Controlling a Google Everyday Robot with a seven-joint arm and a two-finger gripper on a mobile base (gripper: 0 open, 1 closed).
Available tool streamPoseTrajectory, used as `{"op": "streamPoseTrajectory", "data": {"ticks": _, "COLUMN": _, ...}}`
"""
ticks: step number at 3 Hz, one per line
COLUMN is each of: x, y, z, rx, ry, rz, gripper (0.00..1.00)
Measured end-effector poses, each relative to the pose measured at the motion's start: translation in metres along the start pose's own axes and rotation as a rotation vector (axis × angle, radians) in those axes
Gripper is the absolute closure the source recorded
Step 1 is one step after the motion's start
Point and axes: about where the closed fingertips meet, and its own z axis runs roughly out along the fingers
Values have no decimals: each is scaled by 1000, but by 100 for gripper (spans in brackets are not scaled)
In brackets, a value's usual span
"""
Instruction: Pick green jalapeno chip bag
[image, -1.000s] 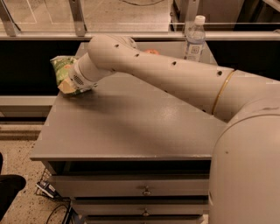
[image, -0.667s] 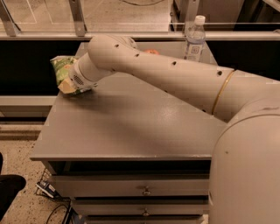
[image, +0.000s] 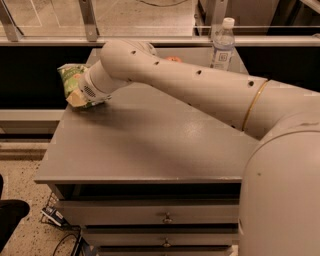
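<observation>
The green jalapeno chip bag (image: 70, 80) is at the far left edge of the grey table (image: 150, 140), crinkly and glossy with pale lettering. My white arm reaches across the table from the right. My gripper (image: 80, 95) is at the end of it, right at the bag, mostly hidden behind the wrist. The bag appears tilted and pressed against the gripper end. Whether it rests on the table or is lifted I cannot tell.
A clear water bottle (image: 222, 45) with a white cap stands at the table's back right. A small orange object (image: 173, 59) peeks out behind the arm. A metal railing (image: 50, 40) runs behind the table. Drawers (image: 165, 217) are below the front edge.
</observation>
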Motion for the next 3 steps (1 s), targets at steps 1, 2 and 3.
{"op": "streamPoseTrajectory", "data": {"ticks": 1, "x": 0, "y": 0, "z": 0, "rx": 0, "ry": 0, "rz": 0, "gripper": 100}}
{"op": "streamPoseTrajectory", "data": {"ticks": 2, "x": 0, "y": 0, "z": 0, "rx": 0, "ry": 0, "rz": 0, "gripper": 100}}
{"op": "streamPoseTrajectory", "data": {"ticks": 3, "x": -11, "y": 18, "z": -20, "rx": 37, "ry": -49, "rz": -56, "gripper": 100}}
